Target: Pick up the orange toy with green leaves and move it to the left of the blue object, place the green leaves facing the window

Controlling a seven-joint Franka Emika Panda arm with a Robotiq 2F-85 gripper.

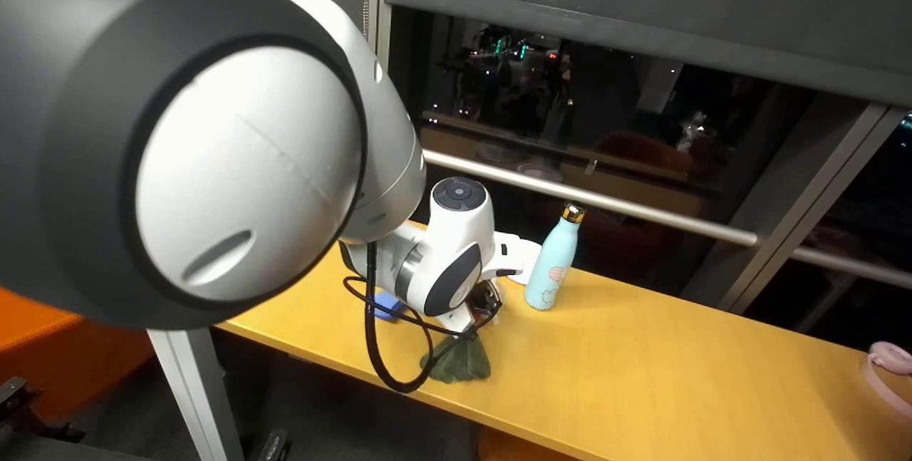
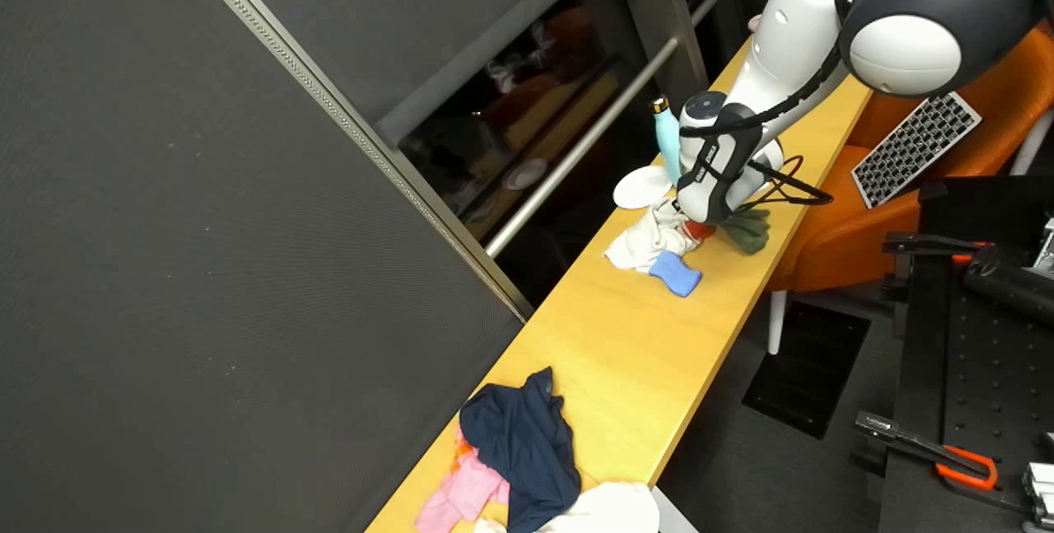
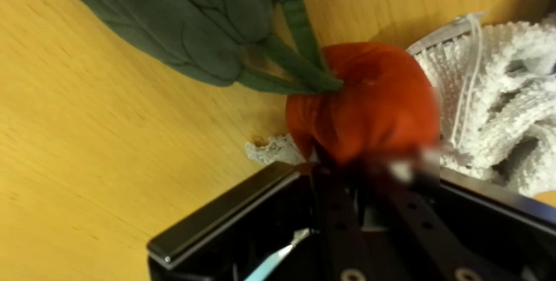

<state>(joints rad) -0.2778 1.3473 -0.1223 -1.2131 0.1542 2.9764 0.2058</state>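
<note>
- Gripper (image 3: 360,172) is clamped onto the orange toy (image 3: 369,94), fabric bunched between the fingertips (bit blurry right at the pinch, tbh)
- Wrist view has the green leaves (image 3: 186,20) fanning out from the body toward 10 o'clock, white cloth (image 3: 517,98) over at 3
- In an exterior view the toy's body is roughly 1 o'clock from the blue object (image 2: 675,273), pretty near it
- Same view, the window (image 2: 527,117) is up at 10 from the toy, leaves pointing to 3, so away from the glass
</note>
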